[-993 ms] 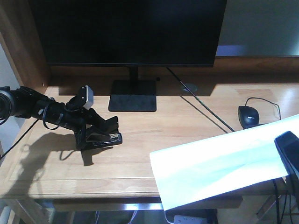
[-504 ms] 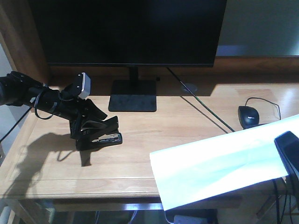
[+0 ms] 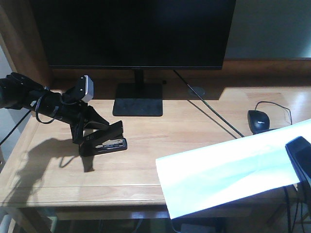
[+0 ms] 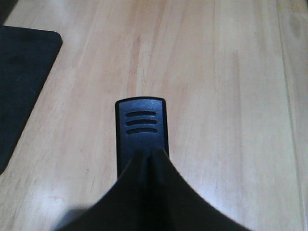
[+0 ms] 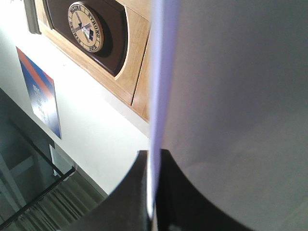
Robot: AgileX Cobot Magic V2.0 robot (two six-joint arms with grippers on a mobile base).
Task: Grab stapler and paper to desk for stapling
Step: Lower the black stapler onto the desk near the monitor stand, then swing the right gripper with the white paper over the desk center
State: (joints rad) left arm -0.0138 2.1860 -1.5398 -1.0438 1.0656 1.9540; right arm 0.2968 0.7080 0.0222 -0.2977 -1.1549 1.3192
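Observation:
The black stapler [image 3: 108,141] rests on the left part of the light-wood desk [image 3: 146,167], its upper arm tilted up. My left gripper [image 3: 93,137] reaches in from the left and is shut on it. In the left wrist view the stapler's ribbed nose [image 4: 142,126] sticks out past my closed gripper [image 4: 148,156]. The white paper [image 3: 228,170] hangs slanted over the desk's front right corner, with my right gripper [image 3: 301,158] shut on its right edge. The right wrist view shows the paper [image 5: 231,96] edge-on, pinched in that gripper [image 5: 153,166].
A large dark monitor [image 3: 136,34] on a flat black base [image 3: 138,105] stands at the back. A black mouse [image 3: 258,120] with its cable lies at the right, and another cable [image 3: 214,114] runs across the desk. The monitor base [image 4: 19,82] shows behind and to the right of the stapler.
My left arm has risen slightly, tilting over the stapler, which stays in place. The paper and right gripper have not moved.

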